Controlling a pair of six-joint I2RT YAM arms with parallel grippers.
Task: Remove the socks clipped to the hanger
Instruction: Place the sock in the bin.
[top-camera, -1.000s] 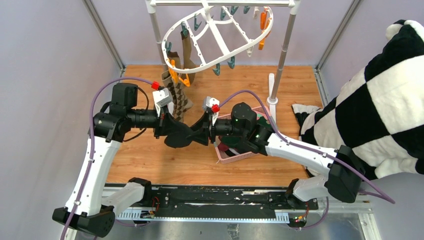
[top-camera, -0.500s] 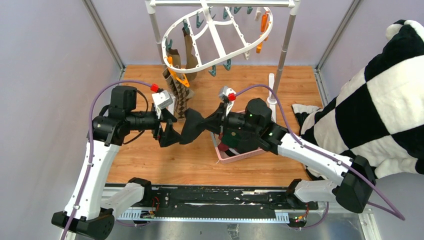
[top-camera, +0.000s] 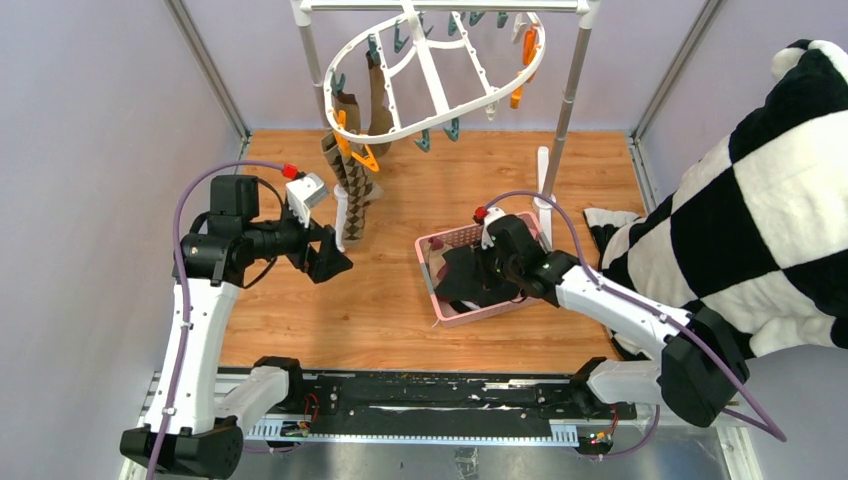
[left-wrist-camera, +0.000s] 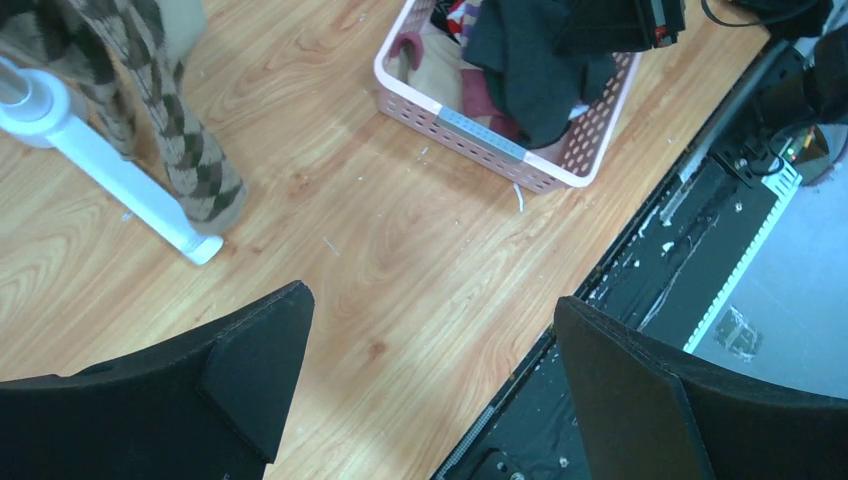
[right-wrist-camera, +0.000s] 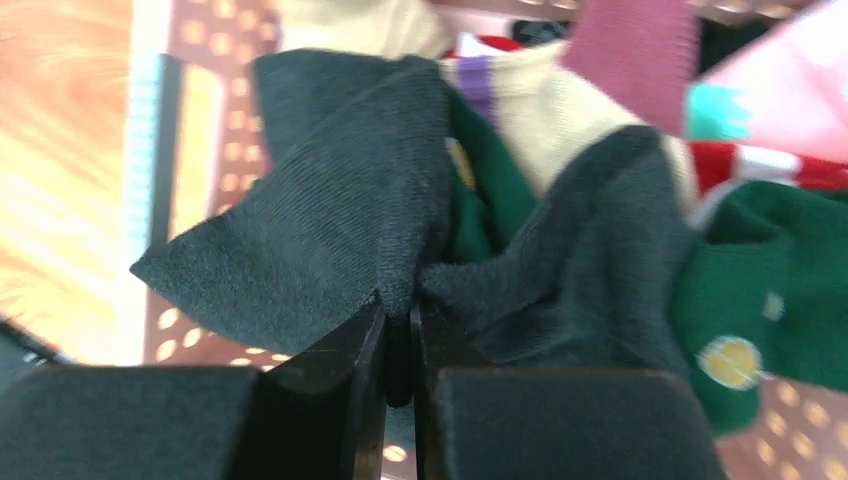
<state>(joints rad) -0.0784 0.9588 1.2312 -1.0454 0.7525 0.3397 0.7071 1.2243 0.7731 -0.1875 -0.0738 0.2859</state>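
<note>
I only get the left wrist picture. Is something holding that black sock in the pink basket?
Observer: Yes, the right fingers pinch the black sock by a fold.
Operator: What's the brown diamond sock hanging from?
Observer: The white hanger overhead, beside an orange clip.
Operator: Any more socks up there?
Observer: One, an olive-brown sock just behind it.
</note>
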